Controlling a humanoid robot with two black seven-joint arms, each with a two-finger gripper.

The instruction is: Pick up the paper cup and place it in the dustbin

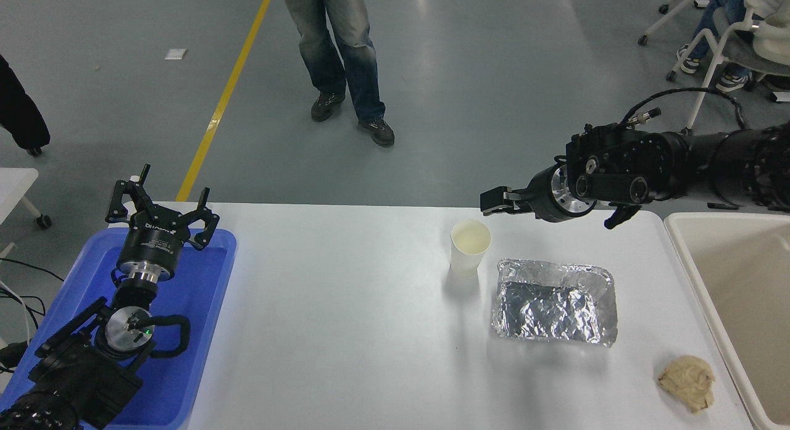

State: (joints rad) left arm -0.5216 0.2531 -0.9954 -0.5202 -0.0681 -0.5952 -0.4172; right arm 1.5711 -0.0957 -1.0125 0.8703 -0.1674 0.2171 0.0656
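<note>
1. White paper: the cup [470, 247] stands upright on the worktop [345, 331], towards the far edge, its cream inside showing nothing in it.
2. The foil tray [554, 303] lies just right of the cup and nearer the camera, crumpled; nothing shows inside it.
3. The dustbin [734, 300], a cream tub, sits at the worktop's right end, cut off by the picture's edge; the part in view holds nothing.
4. A tan paper wad [687, 373] lies on the worktop near the front right corner, close beside the dustbin's rim.
5. The blue tub [203, 331] is at the left end, with the left arm parked over it.
6. The left gripper [162, 213] points away over the tub's far rim, its jaws spread apart and holding nothing.
7. The right gripper [494, 202] reaches in from the right, pointing steeply down over the far edge, up and to the right of the cup and apart from it.
8. It is seen edge-on, so I cannot tell how its jaws stand.
9. A person's legs [339, 60] stand on the grey floor beyond the worktop.
</note>
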